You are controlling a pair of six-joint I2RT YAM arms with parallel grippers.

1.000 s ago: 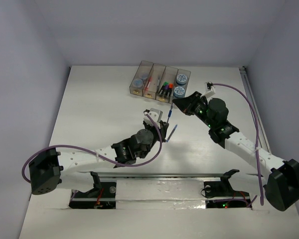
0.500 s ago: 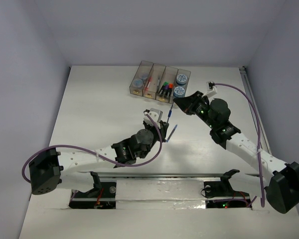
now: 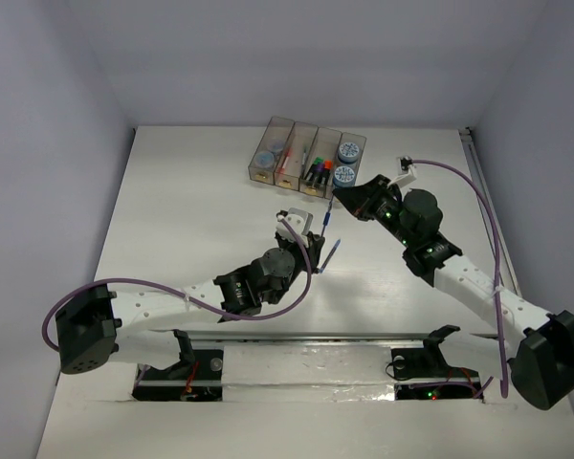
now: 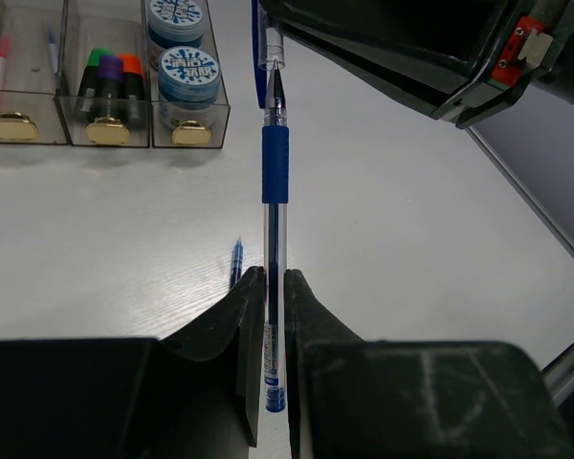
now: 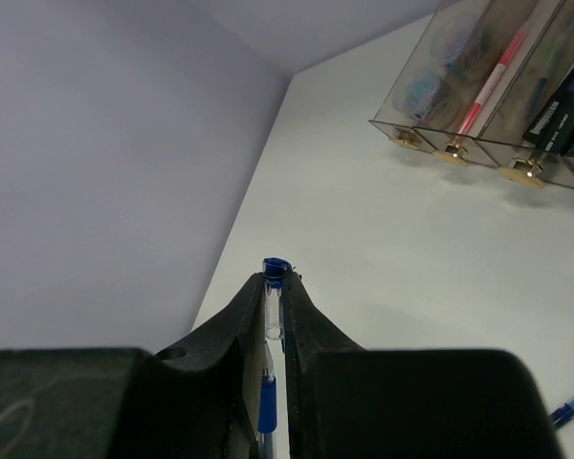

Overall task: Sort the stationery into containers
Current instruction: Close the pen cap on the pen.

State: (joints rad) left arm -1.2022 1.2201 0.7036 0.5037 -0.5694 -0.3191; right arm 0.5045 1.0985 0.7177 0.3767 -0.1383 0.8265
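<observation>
- The right arm [image 3: 459, 273] had shifted a tiny bit since a second ago.
- The bins [image 3: 293, 129] sat far back on the surface [image 3: 191, 210].
- The left claw [image 4: 275, 282] pinched one end of a blue pen [image 4: 275, 163].
- The right claw [image 5: 275, 287] pinched its cap, near the bins.
- A second blue pen [image 4: 236, 260] lay on the surface.
</observation>
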